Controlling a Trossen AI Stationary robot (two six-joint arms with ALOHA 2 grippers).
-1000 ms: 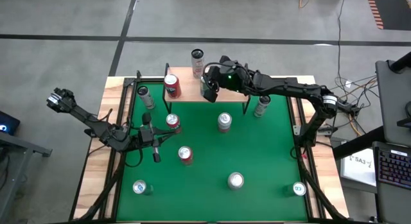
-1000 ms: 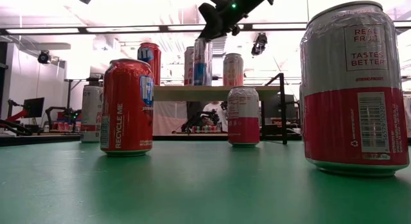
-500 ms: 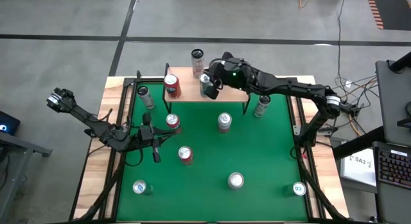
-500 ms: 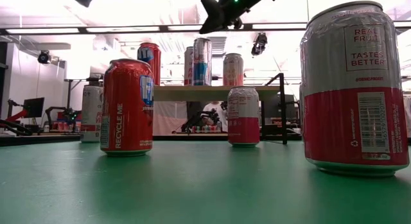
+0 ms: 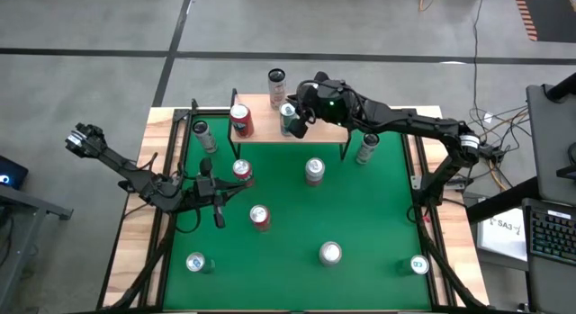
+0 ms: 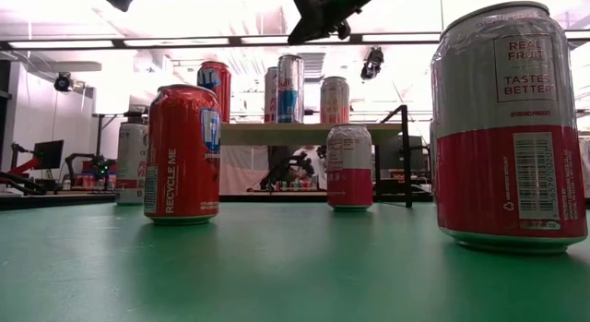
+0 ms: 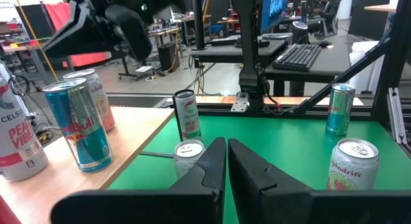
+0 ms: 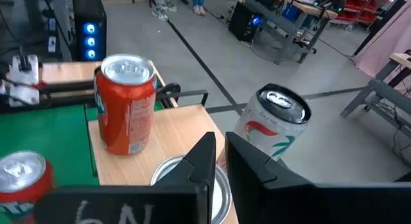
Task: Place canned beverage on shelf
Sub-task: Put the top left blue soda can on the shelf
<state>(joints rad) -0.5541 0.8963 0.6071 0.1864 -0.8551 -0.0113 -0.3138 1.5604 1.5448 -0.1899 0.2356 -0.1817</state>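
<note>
1. Right gripper (image 5: 301,113), fingers together and holding nothing, hangs above the blue-and-silver can (image 5: 288,119) at upper centre of the high view
2. That can stands on the shelf (image 5: 261,130), between a red can (image 5: 240,121) and a white can (image 5: 276,82)
3. Left gripper (image 5: 216,199), fingers together, waits at centre left
</note>
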